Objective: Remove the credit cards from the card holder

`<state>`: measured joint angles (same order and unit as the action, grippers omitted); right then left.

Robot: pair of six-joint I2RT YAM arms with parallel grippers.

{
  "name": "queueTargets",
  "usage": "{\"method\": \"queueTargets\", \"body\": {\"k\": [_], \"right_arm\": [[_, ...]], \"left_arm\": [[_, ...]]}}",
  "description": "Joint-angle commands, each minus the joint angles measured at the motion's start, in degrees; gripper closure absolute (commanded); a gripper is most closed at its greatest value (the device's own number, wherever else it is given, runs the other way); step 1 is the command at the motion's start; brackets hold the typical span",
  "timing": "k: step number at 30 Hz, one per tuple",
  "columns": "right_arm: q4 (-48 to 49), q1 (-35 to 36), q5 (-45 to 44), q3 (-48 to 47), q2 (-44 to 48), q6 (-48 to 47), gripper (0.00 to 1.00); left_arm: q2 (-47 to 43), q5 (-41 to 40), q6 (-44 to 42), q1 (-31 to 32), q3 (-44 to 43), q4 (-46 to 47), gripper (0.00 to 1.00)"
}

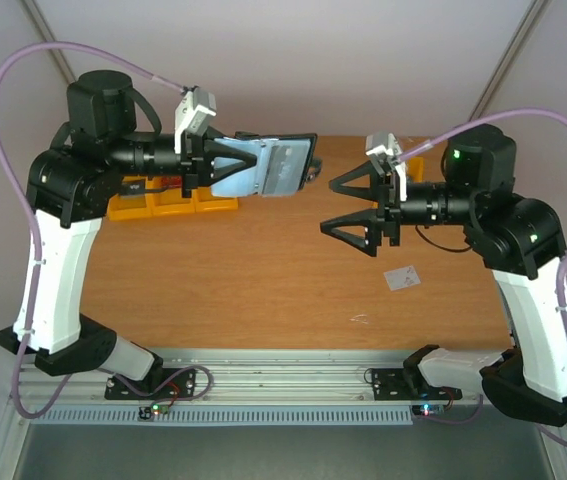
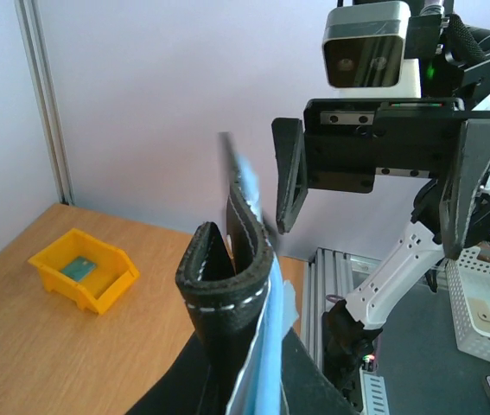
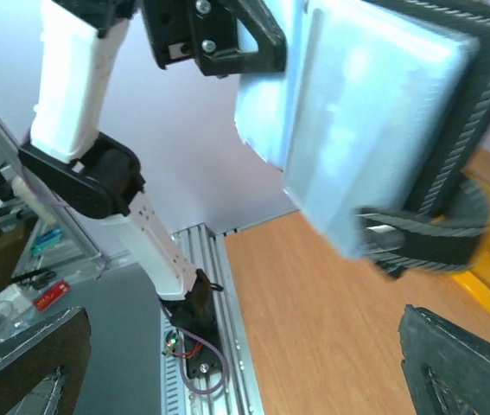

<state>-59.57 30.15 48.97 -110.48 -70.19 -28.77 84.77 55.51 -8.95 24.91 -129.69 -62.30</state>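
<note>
My left gripper [image 1: 235, 165] is shut on the card holder [image 1: 275, 166] and holds it in the air above the far middle of the table, its grey-blue inside showing. In the left wrist view the holder [image 2: 227, 285] stands edge-on between my fingers, black outside with blue lining. My right gripper [image 1: 348, 205] is open and empty, level with the holder and just right of it; it also shows in the left wrist view [image 2: 374, 173]. The right wrist view shows the holder [image 3: 374, 130] close ahead. A whitish card [image 1: 401, 277] lies on the table at the right. The red card is out of view.
Yellow plastic bins [image 1: 173, 202] stand at the far left of the table, behind my left arm; one bin [image 2: 85, 272] holds a small teal item. A small white scrap [image 1: 360, 320] lies near the front edge. A white wire basket [image 2: 486, 311] stands off the table.
</note>
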Motion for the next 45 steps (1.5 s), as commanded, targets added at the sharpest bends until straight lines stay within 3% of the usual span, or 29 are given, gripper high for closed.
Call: {"method": "queueTargets", "body": {"k": [1,4,7,11,16,20,24,28,31,45], "right_arm": [[0.06,-0.18,0.11,-2.14,1.25,0.68,0.02],[5.91,-0.21,-9.55,-2.36,1.04,7.51,0.03],[8.84,-0.18,-13.77,-2.48,0.0,10.7,0.06],[11.03,-0.18,-13.53,-2.13,-1.35,11.56,0.08],[14.56,-0.1,-7.26,-0.93,-1.9,11.24,0.16],[13.96,-0.12,-7.07,-0.73,-2.61,10.85,0.28],[13.71,-0.13,-8.16,-0.4,-2.96,10.63,0.51],[13.76,-0.17,-7.13,-0.48,-3.3,10.47,0.65],[14.14,0.67,-5.79,-0.45,-3.84,10.42,0.66],[18.39,5.59,-5.02,-0.15,-5.15,8.93,0.51]], "left_arm": [[-0.1,1.35,0.06,0.85,-2.89,1.15,1.0],[-0.03,1.26,-2.66,1.59,-3.2,-0.69,1.0],[-0.18,1.53,-3.52,1.98,-3.31,-0.99,1.0],[-0.23,2.46,-3.62,2.16,-3.42,-1.21,1.0],[0.17,3.03,-3.44,2.33,-3.6,-1.29,1.0],[0.29,3.67,-3.57,2.42,-3.51,-1.44,1.0],[0.62,4.21,-3.38,2.43,-3.9,-1.32,1.0],[0.62,4.94,-3.03,2.64,-3.42,-1.34,1.0],[0.87,5.09,-3.09,3.01,-3.47,-1.3,1.0],[1.88,6.21,-2.06,3.92,-3.32,-0.62,1.0]]}}
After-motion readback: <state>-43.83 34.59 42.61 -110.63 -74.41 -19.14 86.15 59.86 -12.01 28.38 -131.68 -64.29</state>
